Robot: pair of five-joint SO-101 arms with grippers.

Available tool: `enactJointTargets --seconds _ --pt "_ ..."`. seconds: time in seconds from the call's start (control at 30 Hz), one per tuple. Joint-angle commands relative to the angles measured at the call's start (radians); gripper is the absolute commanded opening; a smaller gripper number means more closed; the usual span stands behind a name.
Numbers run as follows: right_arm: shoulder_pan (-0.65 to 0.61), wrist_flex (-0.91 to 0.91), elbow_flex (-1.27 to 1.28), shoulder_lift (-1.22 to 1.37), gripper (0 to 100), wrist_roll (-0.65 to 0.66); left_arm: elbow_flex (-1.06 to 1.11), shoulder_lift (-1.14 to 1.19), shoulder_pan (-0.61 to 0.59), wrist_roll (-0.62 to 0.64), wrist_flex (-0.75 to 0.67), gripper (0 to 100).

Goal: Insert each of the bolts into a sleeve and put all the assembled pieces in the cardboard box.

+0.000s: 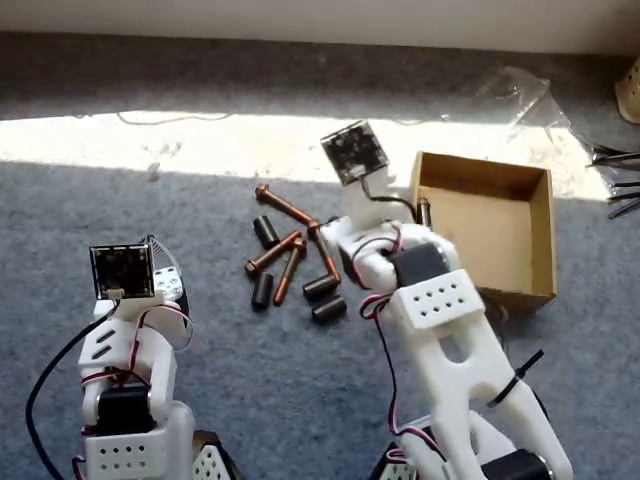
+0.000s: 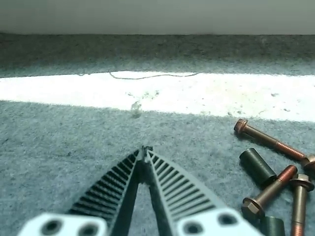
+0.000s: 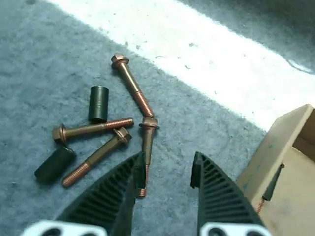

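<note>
With bolts [image 3: 130,81] and sleeves [image 3: 98,103] lying loose beside the cardboard box [image 3: 278,147], the right gripper [image 3: 167,169] hung over them, fingers [image 3: 120,196] released, while the left gripper [image 2: 145,150], farther from the box, was clenched empty; the step appeared to be bolt pickup, requiring descent onto one shank.

High camera looks down; both wrist cameras, low and close, share the bolts [image 3: 133,86]
</note>
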Motion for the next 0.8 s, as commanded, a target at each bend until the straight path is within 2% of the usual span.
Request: enactJointTargets --seconds 0.0,0.07,0.2,0.23,0.47,0.77 --pt "-0.073 0.001 0.007 -0.038 13.9 0.066 -0.042 -0.008 -0.008 -0.005 -0.002 1" --pt "-0.114 -0.001 0.019 -0.036 13.8 0.026 -0.042 -0.008 -0.01 -0.005 -0.002 1" --pt "-0.182 0.005 0.024 -0.036 13.8 -0.313 -0.042 -0.008 -0.01 -0.005 -0.002 1" --pt "-0.196 0.005 0.024 -0.035 13.8 -0.358 -0.042 -0.008 -0.01 -0.005 -0.002 1" --pt "-0.288 0.134 -0.073 0.021 13.8 -0.494 -0.038 -0.008 -0.062 -0.005 -0.003 1" --pt "-0.314 0.312 -0.429 0.386 13.9 -0.661 -0.035 -0.008 -0.062 -0.005 -0.003 1"
